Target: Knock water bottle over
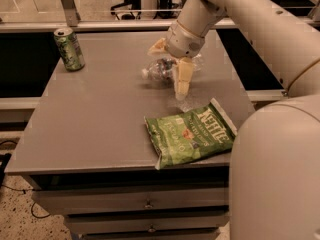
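While the water bottle lies on its side on the bench, your gripper hangs over it, fingers spread open.

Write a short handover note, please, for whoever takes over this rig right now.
Gripper: open, low over the far middle of the table, one finger on either side of the water bottle.
Water bottle: on its side on the table, cap pointing left.
Done: the bottle has been set down on its side and released.
Left: probably just lifting the gripper clear.
Green can stands far left; chip bag lies near the front.
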`<control>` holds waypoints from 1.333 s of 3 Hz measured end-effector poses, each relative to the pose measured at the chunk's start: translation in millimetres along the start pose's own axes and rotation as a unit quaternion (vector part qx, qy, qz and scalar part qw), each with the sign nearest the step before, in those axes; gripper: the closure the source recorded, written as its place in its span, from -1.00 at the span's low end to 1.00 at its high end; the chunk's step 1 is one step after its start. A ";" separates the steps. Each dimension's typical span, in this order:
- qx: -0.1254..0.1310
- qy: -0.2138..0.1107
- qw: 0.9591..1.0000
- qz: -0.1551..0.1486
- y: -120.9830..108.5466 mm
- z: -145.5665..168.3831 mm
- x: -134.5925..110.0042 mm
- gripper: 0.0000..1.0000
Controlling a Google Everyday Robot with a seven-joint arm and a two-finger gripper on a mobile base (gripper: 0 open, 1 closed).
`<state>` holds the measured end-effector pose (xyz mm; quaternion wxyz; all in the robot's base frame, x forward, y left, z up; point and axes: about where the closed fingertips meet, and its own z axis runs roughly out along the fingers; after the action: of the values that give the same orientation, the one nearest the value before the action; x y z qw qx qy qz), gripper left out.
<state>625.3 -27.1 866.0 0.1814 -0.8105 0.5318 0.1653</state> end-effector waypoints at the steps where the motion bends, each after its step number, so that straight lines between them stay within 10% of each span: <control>1: -0.009 -0.001 1.000 0.000 4.9 8.3 -3.0 -1.00; 4: 0.031 -0.014 0.998 0.051 -10.8 -14.6 25.1 -1.00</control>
<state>645.9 -50.2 868.6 0.2056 -0.7740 0.5745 0.1694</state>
